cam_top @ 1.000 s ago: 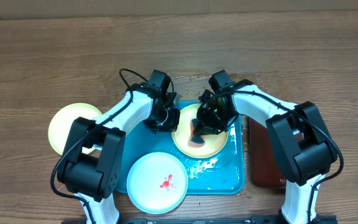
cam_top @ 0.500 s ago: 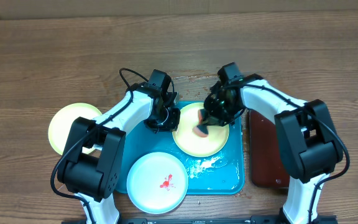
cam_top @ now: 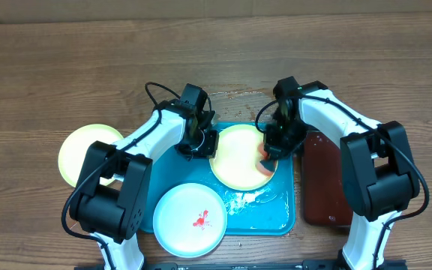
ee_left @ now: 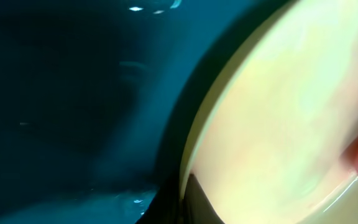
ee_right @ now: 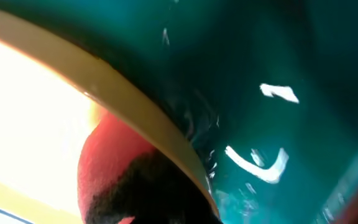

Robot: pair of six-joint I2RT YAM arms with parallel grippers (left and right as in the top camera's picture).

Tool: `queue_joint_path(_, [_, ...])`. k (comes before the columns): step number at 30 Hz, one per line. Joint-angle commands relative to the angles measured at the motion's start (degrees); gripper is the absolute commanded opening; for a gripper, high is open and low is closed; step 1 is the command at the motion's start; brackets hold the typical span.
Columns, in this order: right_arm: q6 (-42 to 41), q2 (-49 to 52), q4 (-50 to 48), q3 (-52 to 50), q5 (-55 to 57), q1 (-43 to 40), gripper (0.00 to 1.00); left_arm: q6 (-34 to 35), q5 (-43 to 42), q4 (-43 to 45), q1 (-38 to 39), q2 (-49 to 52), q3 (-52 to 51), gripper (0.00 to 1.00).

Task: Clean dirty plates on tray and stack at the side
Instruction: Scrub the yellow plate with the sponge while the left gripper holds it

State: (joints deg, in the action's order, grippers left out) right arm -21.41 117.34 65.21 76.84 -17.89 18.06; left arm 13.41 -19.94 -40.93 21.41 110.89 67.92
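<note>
Left gripper [cam_top: 200,145] pinching plate [cam_top: 237,156], right gripper [cam_top: 271,152] pinching sponge [cam_top: 265,165]

So the white-and-black left arm [cam_top: 156,129] and right arm [cam_top: 334,118] both reach from the bottom edge and bend in toward mid-frame. Left gripper [cam_top: 199,142] sits just left of centre, right gripper [cam_top: 270,152] just right of it. Both are angled down, jaws closed tight.

Rear plate [cam_top: 235,157] and front plate [cam_top: 189,219] lie on the tray [cam_top: 274,222]; third plate [cam_top: 79,150] left on table [cam_top: 51,75].
</note>
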Motion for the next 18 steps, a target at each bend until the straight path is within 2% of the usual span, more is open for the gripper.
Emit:
queue_joint_path(1, [0.9,5.3,3.0,-4.3,14.2,0.2,0.04,0.3,4.0,-0.8,0.2,1.1,-0.8,0.04])
queue_joint_path(4, [9.2,5.3,2.1,-4.3,5.2,2.4,0.04,0.3,3.8,-0.8,0.2,1.1,-0.8,0.04])
queue_joint_path(9, [12.9,5.3,-1.2,-4.3,-2.7,6.5,0.04,0.6,3.8,-0.8,0.2,1.1,-0.8,0.04])
queue_joint_path(14, [13.0,5.3,-8.1,-4.3,-11.9,11.5,0.04,0.6,3.8,-0.8,0.2,1.1,-0.8,0.04])
queue_joint_path(18, [11.5,5.3,-12.9,-4.3,-12.0,13.2,0.04,0.6,3.8,-1.4,0.2,1.1,-0.8,0.04])
